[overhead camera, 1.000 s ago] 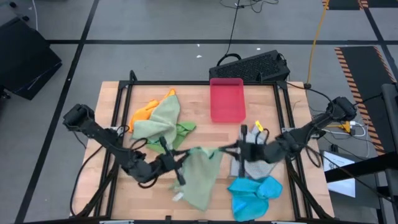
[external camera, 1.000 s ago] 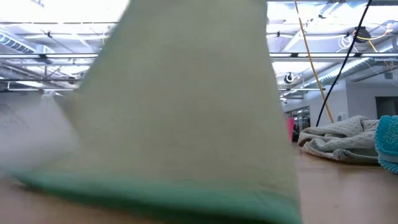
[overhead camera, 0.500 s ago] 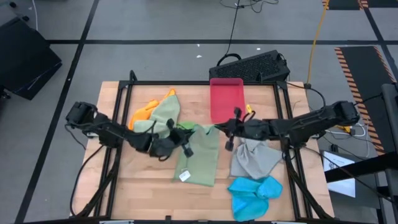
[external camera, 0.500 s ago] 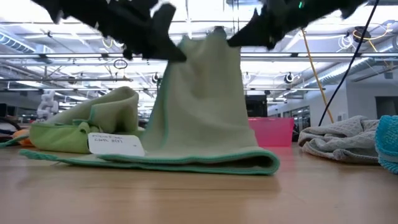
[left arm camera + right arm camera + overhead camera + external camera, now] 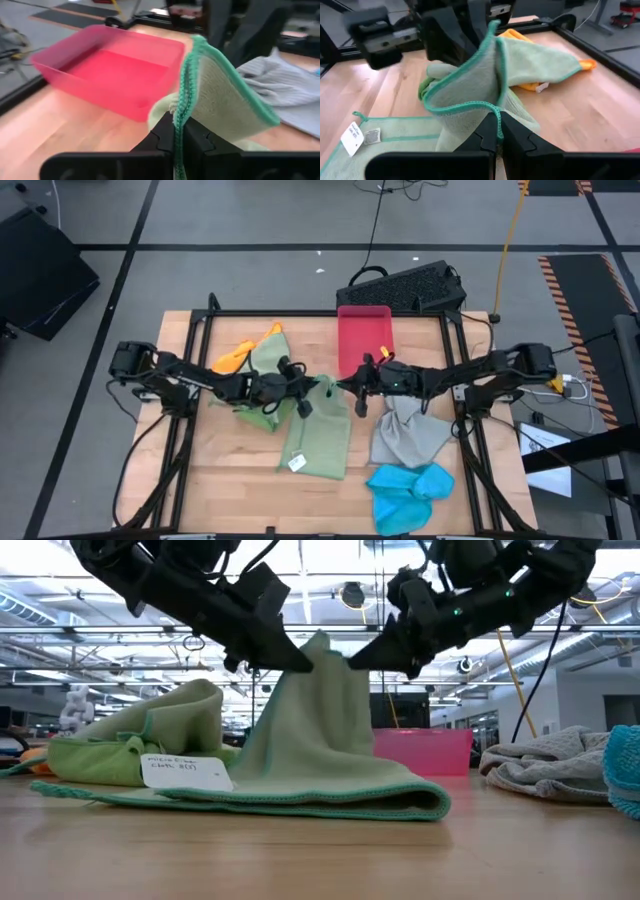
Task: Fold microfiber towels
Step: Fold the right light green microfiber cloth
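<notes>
Folding is judged barely begun: one sage-green towel (image 5: 318, 435) mid-bench is half doubled, its far corners pinched by left gripper (image 5: 300, 393) and right gripper (image 5: 352, 389), while five others (image 5: 408, 435) lie crumpled.

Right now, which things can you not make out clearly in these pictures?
- White tag on the sage towel: print too small, low view.
- Orange towel: mostly covered by another sage towel, high view.
- Blue towel: cut off by the frame edge, low view.
</notes>
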